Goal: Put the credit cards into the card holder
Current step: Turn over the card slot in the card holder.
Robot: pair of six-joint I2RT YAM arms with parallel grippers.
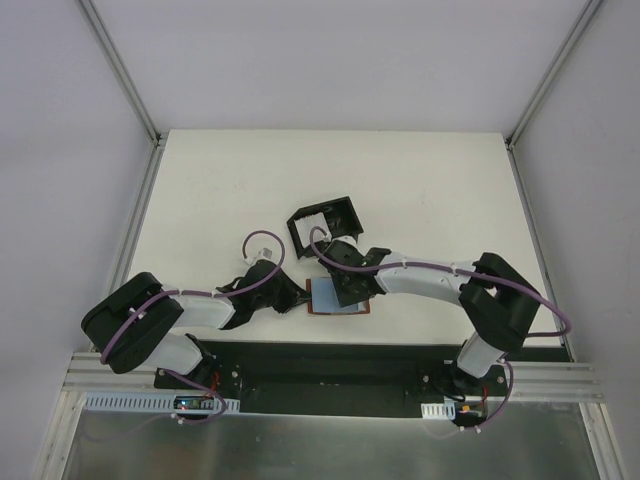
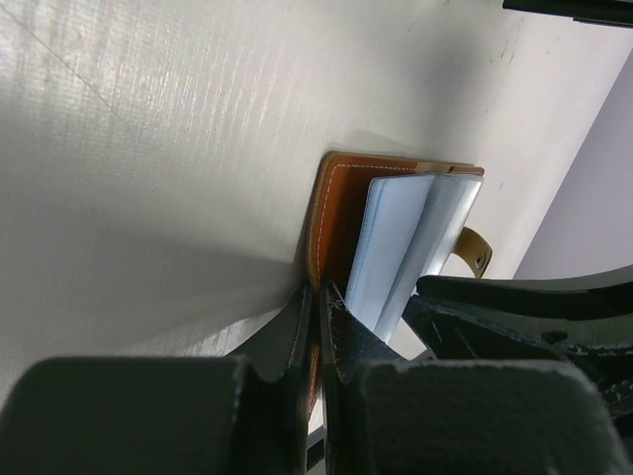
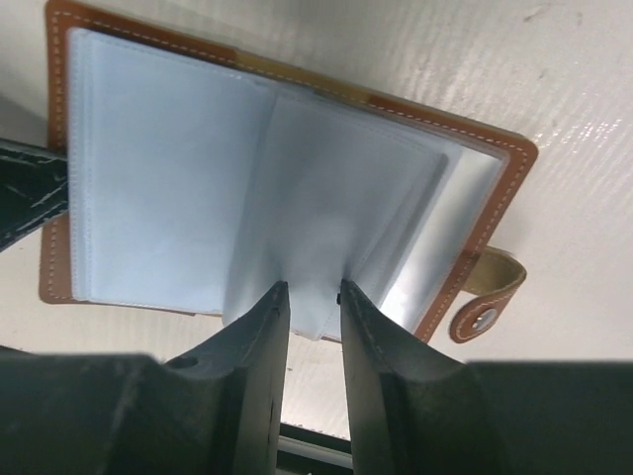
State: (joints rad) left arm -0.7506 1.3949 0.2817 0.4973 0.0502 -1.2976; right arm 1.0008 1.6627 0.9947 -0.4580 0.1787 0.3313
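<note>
Table [image 1: 430, 190]: a white top with pale walls round it; both arms are bolted at its near edge.
Right arm [image 1: 430, 280]: it reaches in from the right, bent low across the near half of the table, its wrist over the card holder.
Left arm [image 1: 190, 310]: it is folded close to its base and stretches right, so its tip meets the card holder's left edge.
Container: a black open-topped box standing toward the middle of the table, just behind the right wrist and apart from the card holder.
Card holder: brown leather with pale stitching, lying open and flat on the table near the front edge, between the two grippers.
Plastic sleeves [image 3: 168, 178]: pale blue-grey, inside the open card holder; some lie flat on the left and others stand fanned up at the middle.
Left gripper [image 2: 318, 307]: jaws pressed together on the card holder's brown leather edge.
Right gripper [image 3: 314, 302]: jaws narrowly apart, astride the lower edge of a raised plastic sleeve; I cannot tell whether they are pinching it.
Strap [image 3: 485, 297]: a tan tab with a metal snap, sticking out past the card holder's right edge.
</note>
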